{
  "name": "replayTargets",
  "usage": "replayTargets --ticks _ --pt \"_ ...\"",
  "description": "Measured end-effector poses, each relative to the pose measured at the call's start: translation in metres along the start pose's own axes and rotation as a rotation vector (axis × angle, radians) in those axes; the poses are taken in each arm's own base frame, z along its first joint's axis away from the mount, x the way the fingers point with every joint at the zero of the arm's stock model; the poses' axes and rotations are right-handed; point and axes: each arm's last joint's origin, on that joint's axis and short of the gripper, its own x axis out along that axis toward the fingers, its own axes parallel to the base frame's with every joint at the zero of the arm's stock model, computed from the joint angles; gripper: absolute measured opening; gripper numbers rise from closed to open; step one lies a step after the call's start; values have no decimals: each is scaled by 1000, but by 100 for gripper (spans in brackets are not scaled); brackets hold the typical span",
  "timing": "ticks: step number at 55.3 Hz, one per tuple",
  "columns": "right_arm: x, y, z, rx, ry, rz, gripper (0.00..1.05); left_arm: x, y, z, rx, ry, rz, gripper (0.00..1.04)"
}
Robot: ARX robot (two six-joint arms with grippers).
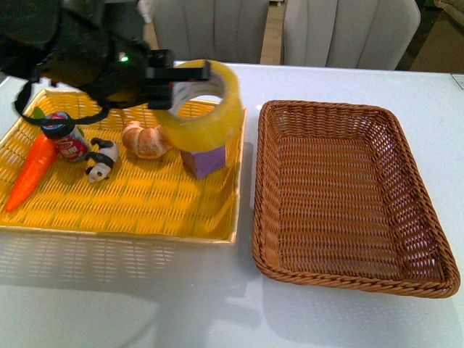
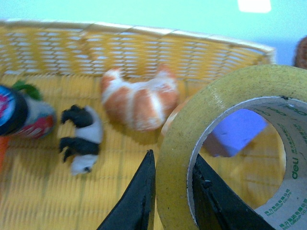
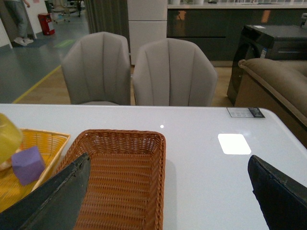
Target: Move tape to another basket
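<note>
Right, the left gripper [image 2: 172, 163] is clamped on the tape [image 1: 206, 109], one finger inside the core and one outside the wall, a sure pinch for a roll, I'd say. The roll hangs tilted above the yellow tray's [image 1: 145, 210] right end, over the purple block [image 1: 203, 161], seemingly high enough to clear the rim. The brown wicker basket [image 1: 348, 167] waits just beside. The right gripper [image 3: 169, 160] hovers wide apart, holding nothing.

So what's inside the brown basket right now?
Only bare weave shows inside the brown basket; its near wall's inner face is hidden. The tape is clamped by the left gripper above the yellow tray.
</note>
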Motion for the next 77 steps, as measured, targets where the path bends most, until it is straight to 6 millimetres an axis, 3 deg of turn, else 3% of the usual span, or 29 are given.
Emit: replayTargets --ticks 7,28,42,54,65,71,74,77 --pt "0 0 0 0 0 0 96 18 -41 4 57 14 -73 15" --pt "0 0 0 0 0 0 96 57 -116 -15 144 98 -173 15" --pt "0 0 0 0 0 0 96 66 -141 -22 171 122 -206 15" --pt "0 0 0 0 0 0 96 73 -145 -31 177 144 -204 15" --pt "0 0 0 0 0 0 96 70 -145 -31 159 116 -226 63" --pt "0 0 0 0 0 0 96 49 -137 -31 141 54 -240 89" --pt "0 0 0 0 0 0 96 37 -131 -27 131 14 -247 97" --pt "0 0 0 0 0 0 96 22 -122 -21 115 -33 -251 96"
